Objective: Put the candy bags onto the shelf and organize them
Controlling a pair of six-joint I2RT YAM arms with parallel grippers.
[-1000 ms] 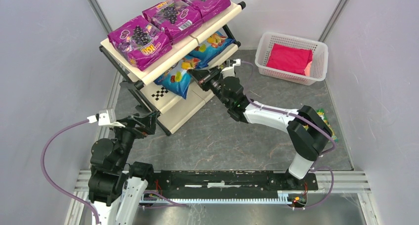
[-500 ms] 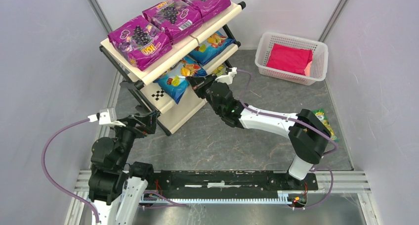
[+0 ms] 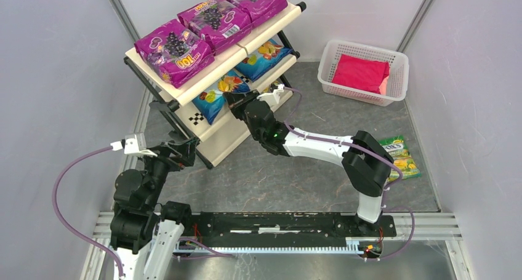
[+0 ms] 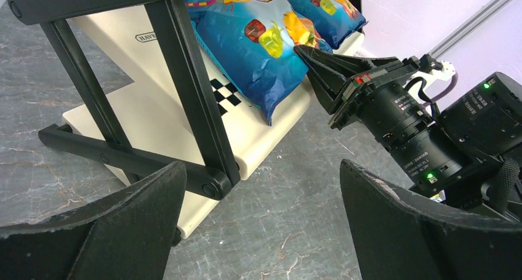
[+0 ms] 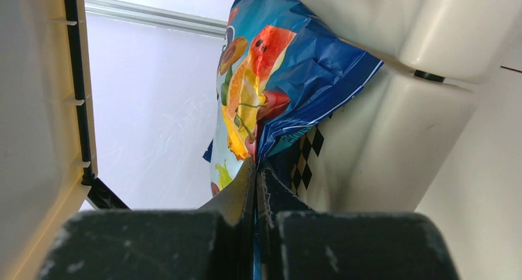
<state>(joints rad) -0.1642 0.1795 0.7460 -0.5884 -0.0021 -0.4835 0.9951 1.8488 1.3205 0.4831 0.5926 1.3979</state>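
Note:
The cream shelf [image 3: 229,134] holds three magenta grape bags [image 3: 212,16] on its top tier. Two blue fruit bags lie on the middle tier, one to the right [image 3: 266,51] and one to the left [image 3: 211,98]. My right gripper [image 3: 234,101] is shut on the near edge of the left blue bag [image 5: 277,89], which rests on the tier. In the right wrist view its jaws [image 5: 255,169] pinch the bag's seam. A green-yellow bag [image 3: 399,157] lies on the floor at the right. My left gripper [image 4: 261,224] is open and empty, beside the shelf's front leg [image 4: 209,181].
A white perforated basket [image 3: 367,47] stands at the back right with a plain pink-red bundle [image 3: 362,72] in it. The shelf's black frame leg [image 4: 191,89] is just ahead of my left gripper. Grey walls close in both sides.
My right gripper has moved left along the middle tier, taking the blue bag with it. The right arm's shift uncovered the green-yellow bag on the floor. The left arm has not moved.

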